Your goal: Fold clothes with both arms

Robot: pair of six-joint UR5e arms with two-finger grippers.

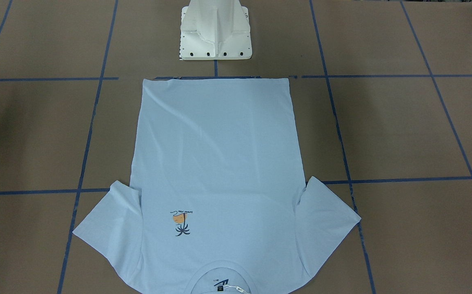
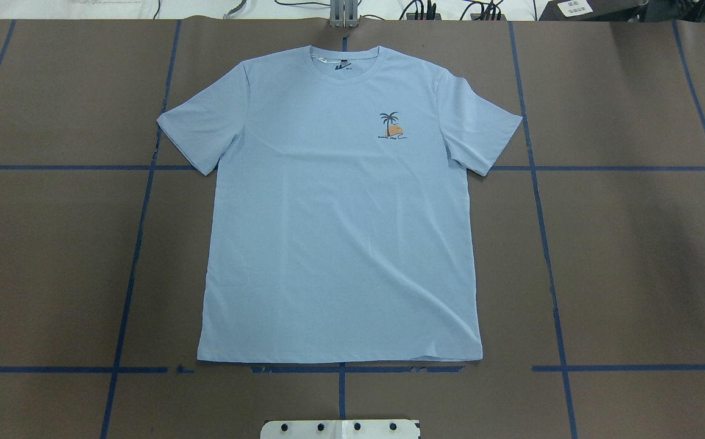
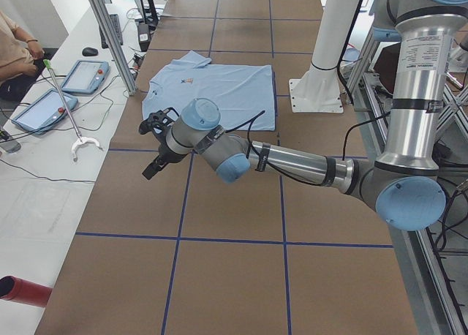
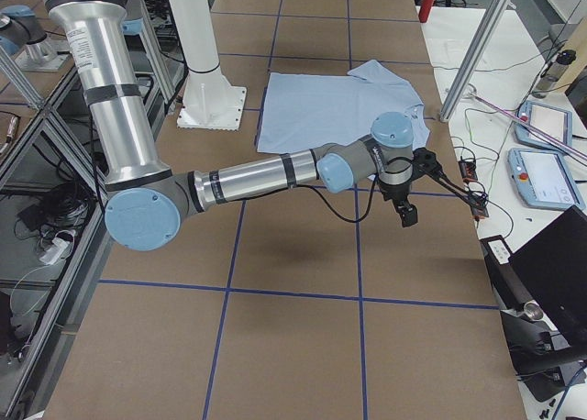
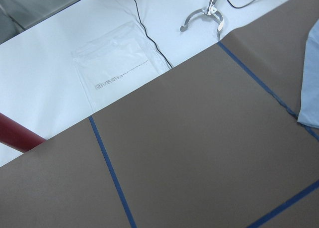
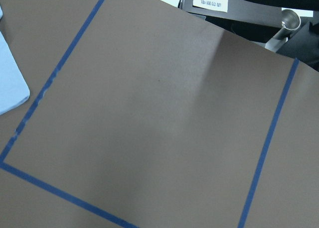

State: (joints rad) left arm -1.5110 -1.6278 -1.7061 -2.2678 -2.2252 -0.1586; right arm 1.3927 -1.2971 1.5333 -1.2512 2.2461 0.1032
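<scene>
Overhead exterior gives me the layout plainly. The light blue short-sleeved T-shirt (image 2: 340, 231) of thin fabric lies flat and print-up on the brown paper-covered table (image 2: 633, 256) with its blue tape grid. Its hem is close to my white pedestal base (image 2: 340, 430) and its collar is at the far edge. Its long axis runs straight away from me, the sleeves are spread to either side, and no fold is made yet.

Neither arm shows clearly in that view or in the front-facing one; only the side cameras catch them. My left gripper (image 3: 155, 158) hangs over bare table out to the left of the shirt, towards the collar end. My right gripper (image 4: 408, 207) hangs likewise out to the right. From those angles I cannot tell whether either is spread or closed, though nothing seems to hang from them.

Each wrist camera looks down on brown paper with only a sliver of the T-shirt at the frame's edge — on the right for the left wrist (image 5: 314, 88), on the left for the right wrist (image 6: 10, 78). So the garment lies inward from both grippers, each nearest its own sleeve and about equally far off. I judge the coming move is inward — the right arm alone, to its own side.
</scene>
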